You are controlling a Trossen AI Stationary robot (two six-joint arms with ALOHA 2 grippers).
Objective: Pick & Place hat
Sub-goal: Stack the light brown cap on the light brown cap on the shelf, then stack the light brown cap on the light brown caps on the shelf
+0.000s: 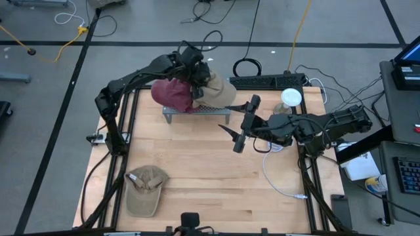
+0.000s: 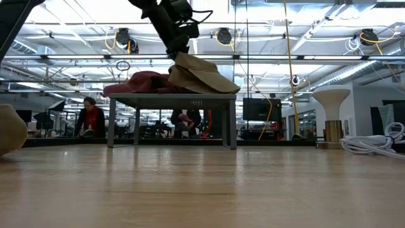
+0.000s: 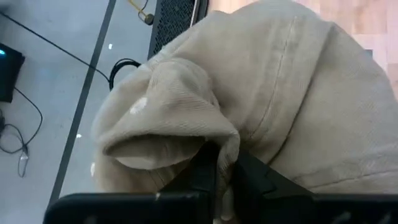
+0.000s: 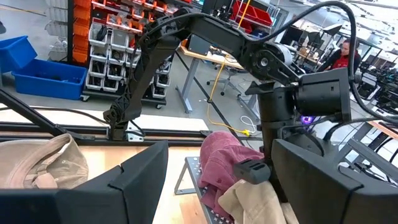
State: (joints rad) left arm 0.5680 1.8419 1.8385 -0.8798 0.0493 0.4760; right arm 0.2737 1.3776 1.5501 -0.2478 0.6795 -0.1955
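Note:
A tan hat [image 1: 215,93] hangs from my left gripper [image 1: 195,77] at the right end of a grey wire rack [image 1: 197,113] near the table's far edge. Its lower edge [image 2: 209,88] is down at the rack top [image 2: 171,97], beside a red hat [image 1: 170,94] that lies on the rack's left part. Another tan hat [image 1: 146,189] lies flat on the table's near left. My right gripper [image 1: 238,136] hovers open and level over the table's middle, right of the rack; its wrist view shows the red hat [image 4: 224,163]. My left gripper pinches a bunched fold of the tan hat's cloth [image 3: 219,142] between its two shut fingers [image 3: 205,171]. It comes from above, slanting down toward the rack. The hat hangs below the fingers, tilted, with its lower edge at the rack top, next to the red hat.
A white mushroom-shaped stand [image 1: 291,98] and a black power strip [image 1: 266,82] sit at the far right. A white cable [image 1: 275,177] trails over the table's right part. Bare wood lies between the rack and the near edge. People [image 2: 90,119] show in the room beyond.

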